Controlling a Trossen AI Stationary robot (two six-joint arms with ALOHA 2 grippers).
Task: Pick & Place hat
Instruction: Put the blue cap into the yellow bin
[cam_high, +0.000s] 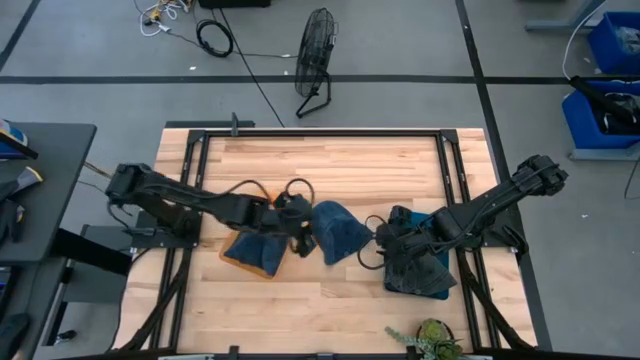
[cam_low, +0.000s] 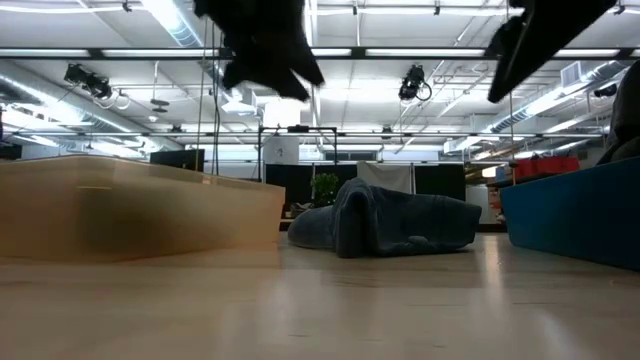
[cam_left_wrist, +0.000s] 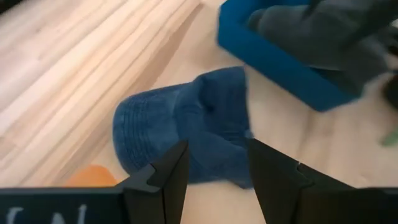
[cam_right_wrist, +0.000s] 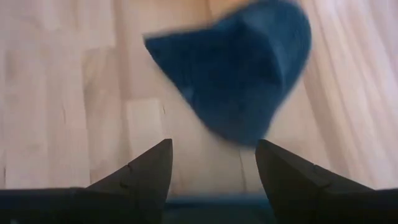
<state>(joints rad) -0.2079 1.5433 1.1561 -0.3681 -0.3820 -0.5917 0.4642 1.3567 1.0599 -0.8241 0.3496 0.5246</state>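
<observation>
A blue denim hat (cam_high: 336, 231) lies on its side on the wooden table, between my two grippers. It also shows in the low view (cam_low: 385, 222), the left wrist view (cam_left_wrist: 186, 124) and the right wrist view (cam_right_wrist: 239, 71). My left gripper (cam_high: 301, 237) is open just to the hat's left; in its wrist view (cam_left_wrist: 216, 180) the fingers stand above the hat's near edge. My right gripper (cam_high: 378, 240) is open just to the hat's right, its fingers (cam_right_wrist: 213, 174) pointing at the hat from a short way off. Both are empty.
An orange bin holding blue cloth sits under my left arm. A blue bin (cam_high: 432, 285) holding dark grey cloth (cam_left_wrist: 323, 31) sits under my right arm. A small plant (cam_high: 432, 338) stands at the near edge. Bare wood lies toward the far edge.
</observation>
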